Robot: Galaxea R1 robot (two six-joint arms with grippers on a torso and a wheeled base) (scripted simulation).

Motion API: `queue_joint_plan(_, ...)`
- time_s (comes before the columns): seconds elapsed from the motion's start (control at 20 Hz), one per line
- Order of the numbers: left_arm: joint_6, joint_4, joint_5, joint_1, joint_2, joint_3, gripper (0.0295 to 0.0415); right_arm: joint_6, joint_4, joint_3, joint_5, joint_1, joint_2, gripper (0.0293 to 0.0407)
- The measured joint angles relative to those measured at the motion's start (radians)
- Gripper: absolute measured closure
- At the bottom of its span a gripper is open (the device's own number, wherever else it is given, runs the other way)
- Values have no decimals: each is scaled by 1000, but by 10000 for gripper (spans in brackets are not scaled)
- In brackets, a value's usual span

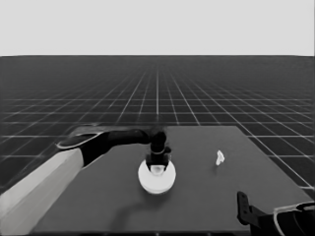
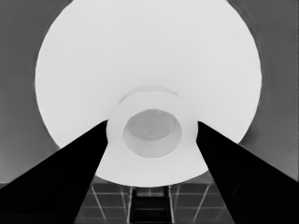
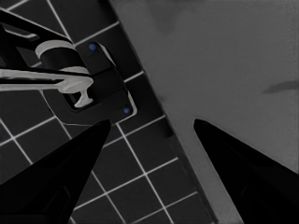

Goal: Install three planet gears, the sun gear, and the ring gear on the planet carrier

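A: Start at the left gripper (image 1: 157, 164). What has it got?

B: It stands straight down over the middle of the desk (image 1: 206, 206), and its two fingers (image 2: 70, 177) are spread to either side of a raised collar round the central hole of the larger round part (image 1: 156, 177), which I take for the ring gear. In the left wrist view each finger's inner edge meets the collar, so I judge it closed on that collar; the hub gives a centred hold that keeps the disc level.

A: And beneath it?

B: Only one white disc shows in the head view. No smaller round part and no toothed gears are visible anywhere, so I judge they lie hidden under it, with the ring gear stacked on top. Whether it is fully seated I cannot tell.

A: Anything else on the desk?

B: The thin white piece (image 1: 219, 158), well apart toward the right, untouched and not needed.

A: The other arm?

B: The right gripper (image 3: 149, 140) waits at the desk's near right corner, fingers wide apart, holding nothing, clear of the work.
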Motion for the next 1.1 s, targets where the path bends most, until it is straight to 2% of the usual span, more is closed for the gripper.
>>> queue_joint_plan(1.1,131,10,-5,22,2,-8,361,0,0,0,0,0,0,315)
